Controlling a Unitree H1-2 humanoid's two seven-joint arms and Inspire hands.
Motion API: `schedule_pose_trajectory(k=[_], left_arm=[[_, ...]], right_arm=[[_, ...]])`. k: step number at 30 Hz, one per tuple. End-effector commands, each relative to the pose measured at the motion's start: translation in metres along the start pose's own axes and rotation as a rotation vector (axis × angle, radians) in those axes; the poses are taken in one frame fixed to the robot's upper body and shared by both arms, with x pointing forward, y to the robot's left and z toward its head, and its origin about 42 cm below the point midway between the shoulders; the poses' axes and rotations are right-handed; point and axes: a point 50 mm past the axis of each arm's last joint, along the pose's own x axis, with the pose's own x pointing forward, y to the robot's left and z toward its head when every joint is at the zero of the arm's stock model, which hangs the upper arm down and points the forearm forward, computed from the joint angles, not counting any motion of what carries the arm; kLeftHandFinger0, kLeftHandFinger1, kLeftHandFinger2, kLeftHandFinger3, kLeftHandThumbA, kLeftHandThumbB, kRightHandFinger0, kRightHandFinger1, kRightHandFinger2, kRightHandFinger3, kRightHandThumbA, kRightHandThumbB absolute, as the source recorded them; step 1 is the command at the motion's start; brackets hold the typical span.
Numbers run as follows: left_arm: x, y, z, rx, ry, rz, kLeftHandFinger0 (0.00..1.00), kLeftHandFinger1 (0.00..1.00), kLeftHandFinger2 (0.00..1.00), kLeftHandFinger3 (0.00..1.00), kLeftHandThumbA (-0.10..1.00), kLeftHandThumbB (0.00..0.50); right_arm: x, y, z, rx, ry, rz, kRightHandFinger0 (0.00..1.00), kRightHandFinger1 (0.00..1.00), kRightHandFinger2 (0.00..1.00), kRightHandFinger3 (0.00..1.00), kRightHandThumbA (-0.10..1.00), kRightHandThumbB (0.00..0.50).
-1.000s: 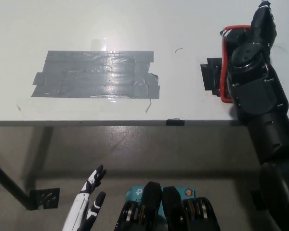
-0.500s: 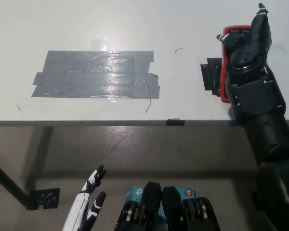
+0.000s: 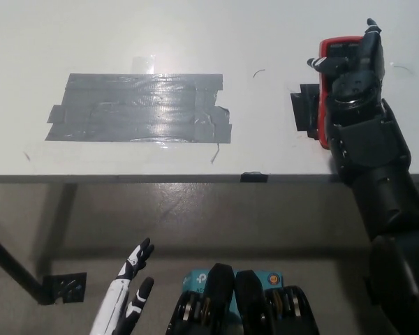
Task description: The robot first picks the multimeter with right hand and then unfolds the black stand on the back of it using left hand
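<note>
Glossy grey tape (image 3: 140, 108), smooth table (image 3: 265, 28)

White table (image 3: 91, 35) filled upper frame, grey tape patch (image 3: 140, 108) stuck on it, glare on tape. Dull floor (image 3: 195, 216) lay below table edge.

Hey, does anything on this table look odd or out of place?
Yes: a patch of overlapping grey tape strips is stuck unevenly on the white table, with ragged ends and one corner curling near its lower right.
</note>
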Motion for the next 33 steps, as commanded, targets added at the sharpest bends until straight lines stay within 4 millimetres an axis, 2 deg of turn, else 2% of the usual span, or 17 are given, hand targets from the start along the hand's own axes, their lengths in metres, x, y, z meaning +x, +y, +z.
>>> schedule_pose_trajectory(k=[1,7,12,20,21,22,23,24,25,26,28,29,30,32,33], left_arm=[[0.004,0.005,0.009,0.014,-0.049,0.006,1.0,1.0,1.0,1.0,1.0,0.208],[0.005,0.006,0.01,0.01,-0.054,0.007,1.0,1.0,1.0,1.0,1.0,0.212],[0.007,0.006,0.01,0.014,-0.06,0.006,1.0,1.0,1.0,1.0,1.0,0.198],[0.01,0.007,0.01,0.022,-0.067,0.004,1.0,1.0,1.0,1.0,1.0,0.207],[0.01,0.007,0.01,0.022,-0.066,0.003,1.0,1.0,1.0,1.0,1.0,0.209],[0.01,0.007,0.01,0.024,-0.064,0.001,1.0,1.0,1.0,1.0,1.0,0.209],[0.01,0.007,0.01,0.029,-0.063,-0.001,1.0,1.0,1.0,1.0,1.0,0.21],[0.01,0.008,0.011,0.028,-0.065,-0.001,1.0,1.0,1.0,1.0,1.0,0.209],[0.01,0.008,0.011,0.024,-0.065,-0.001,1.0,1.0,1.0,1.0,1.0,0.208],[0.01,0.008,0.011,0.024,-0.065,-0.001,1.0,1.0,1.0,1.0,1.0,0.206],[0.011,0.008,0.011,0.026,-0.068,0.002,1.0,1.0,1.0,1.0,1.0,0.206],[0.011,0.008,0.011,0.026,-0.068,0.002,1.0,1.0,1.0,1.0,1.0,0.206],[0.011,0.008,0.012,0.023,-0.067,0.002,1.0,1.0,1.0,1.0,1.0,0.207],[0.013,0.01,0.013,0.021,-0.071,0.002,1.0,1.0,1.0,1.0,1.0,0.209],[0.013,0.01,0.013,0.021,-0.074,0.003,1.0,1.0,1.0,1.0,1.0,0.207]], right_arm=[[0.001,-0.004,0.039,0.054,-0.1,-0.031,1.0,1.0,1.0,1.0,0.92,0.481],[0.004,-0.006,0.033,0.003,-0.091,-0.047,1.0,1.0,1.0,1.0,0.93,0.498],[0.006,-0.007,0.03,-0.024,-0.081,-0.06,1.0,1.0,1.0,1.0,0.93,0.495],[0.009,-0.007,0.025,0.0,-0.055,-0.029,1.0,1.0,1.0,1.0,0.91,0.483],[0.01,-0.007,0.024,0.023,-0.041,-0.025,1.0,1.0,1.0,1.0,0.86,0.477],[0.011,-0.008,0.022,0.023,-0.033,-0.039,1.0,1.0,1.0,1.0,0.74,0.455],[0.014,-0.01,0.02,-0.013,-0.025,-0.049,1.0,1.0,1.0,1.0,0.62,0.402],[0.015,-0.011,0.018,-0.013,-0.017,-0.041,0.92,0.98,1.0,1.0,0.45,0.36],[0.016,-0.013,0.013,-0.026,-0.021,-0.054,0.74,0.82,0.83,0.93,0.16,0.277],[0.016,-0.014,0.009,-0.021,-0.039,-0.073,0.61,0.67,0.66,0.68,-0.05,0.27],[0.017,-0.014,0.003,-0.021,-0.048,-0.078,0.26,0.32,0.38,0.44,-0.1,0.268],[0.017,-0.013,0.001,-0.016,-0.052,-0.076,0.2,0.26,0.34,0.4,-0.1,0.267],[0.017,-0.013,-0.002,-0.001,-0.054,-0.075,0.1,0.18,0.28,0.39,-0.1,0.276],[0.018,-0.011,0.0,0.008,-0.052,-0.068,0.16,0.26,0.32,0.41,-0.1,0.282],[0.018,-0.01,-0.001,0.008,-0.05,-0.062,0.17,0.28,0.36,0.52,-0.1,0.275]])
